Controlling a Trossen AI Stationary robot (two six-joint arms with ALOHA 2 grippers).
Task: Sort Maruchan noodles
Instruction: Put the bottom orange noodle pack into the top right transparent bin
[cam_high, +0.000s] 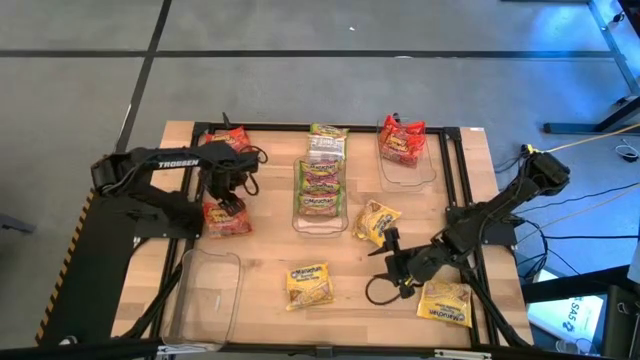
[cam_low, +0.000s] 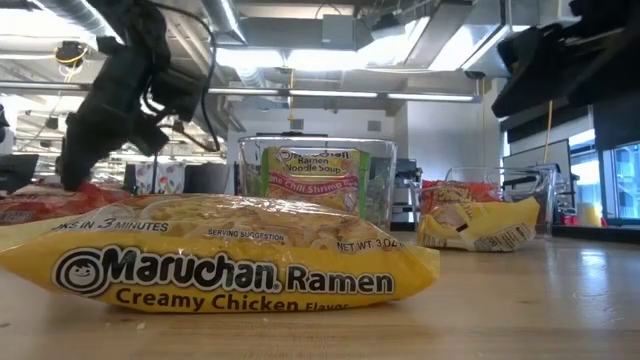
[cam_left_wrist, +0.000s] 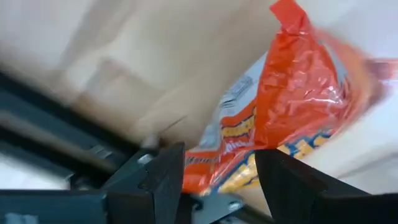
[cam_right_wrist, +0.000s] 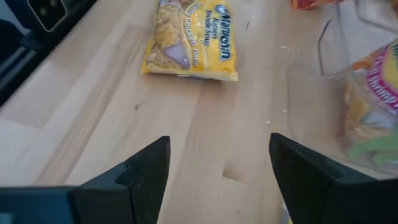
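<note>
My left gripper (cam_high: 226, 198) (cam_left_wrist: 221, 155) is at the table's left side, part open over a red noodle packet (cam_high: 228, 219) (cam_left_wrist: 292, 93). Another red packet (cam_high: 233, 140) lies near the far left corner. Green packets (cam_high: 320, 186) fill the middle clear bin, and one more (cam_high: 327, 141) lies at its far end. More red packets (cam_high: 402, 141) sit in the far right bin. Yellow packets lie flat on the table (cam_high: 377, 222) (cam_high: 309, 284) (cam_high: 445, 301). My right gripper (cam_high: 385, 268) (cam_right_wrist: 217, 149) is open above bare wood, between the yellow packets. My left gripper reaches for the red packet with its two fingers apart, coming from above. The packet shows in the gap between the fingers and stretches away from them. Whether it is clear of the table I cannot tell.
An empty clear bin (cam_high: 205, 292) stands at the near left. A black frame (cam_high: 455, 170) runs along the table's far and right sides. In the right wrist view a yellow packet (cam_right_wrist: 189, 40) lies ahead, and the bin of green packets (cam_right_wrist: 367, 112) stands off to one side.
</note>
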